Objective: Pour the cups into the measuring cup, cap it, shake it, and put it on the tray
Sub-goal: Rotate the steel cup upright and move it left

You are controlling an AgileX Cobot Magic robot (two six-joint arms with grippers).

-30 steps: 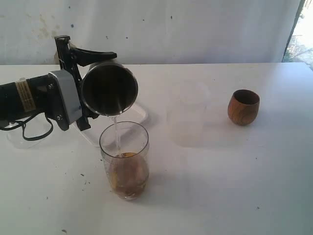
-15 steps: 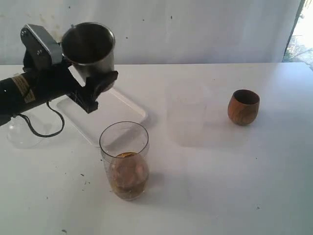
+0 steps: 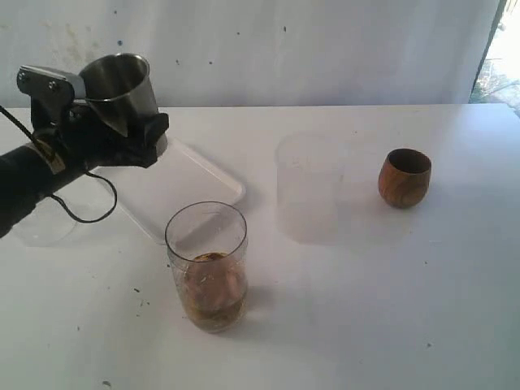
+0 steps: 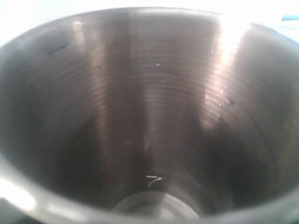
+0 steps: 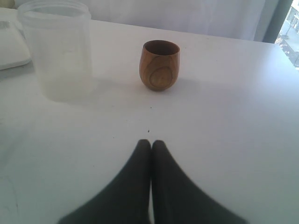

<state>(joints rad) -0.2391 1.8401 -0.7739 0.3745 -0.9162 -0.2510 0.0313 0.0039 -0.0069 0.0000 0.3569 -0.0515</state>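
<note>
My left gripper has a grip on the shiny steel tumbler, holding it upright above the far left of the table, over the tray's left end. The tumbler's dark inside fills the left wrist view and hides the fingers there. The clear measuring cup stands at the front, uncapped, with brownish contents in its lower half. At the right stands the brown wooden cup, upright. My right gripper is shut and empty, low over the table, a good way short of the wooden cup.
The white tray lies behind the measuring cup. A frosted translucent cup stands between the tray and the wooden cup. A clear domed lid lies faintly at the far left. A tray corner shows beside the frosted cup.
The steel tumbler was tipped over the measuring cup, pouring a thin stream. It has since swung back upright and moved left and away. The right side has not changed.
</note>
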